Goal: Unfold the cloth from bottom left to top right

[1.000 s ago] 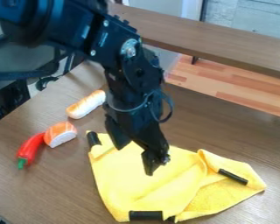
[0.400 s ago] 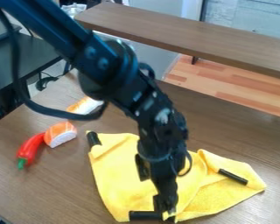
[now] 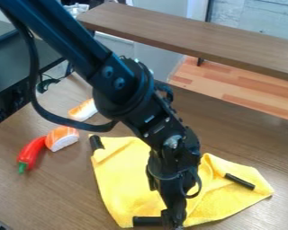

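Lying beneath the fingers [image 3: 178, 215] is the cloth [image 3: 125, 184]; whether they're apart I cannot tell.

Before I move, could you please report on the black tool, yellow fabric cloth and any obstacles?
Cloth partly folded; tool at its near edge; orange-and-white rounded block left, not touching cloth.

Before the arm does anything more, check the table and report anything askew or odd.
No spill or damage stands out. The yellow cloth is askew: its right side is folded over on itself and wrinkled, which fits an unfolding task. The gripper is at its near edge, beside a black strip.
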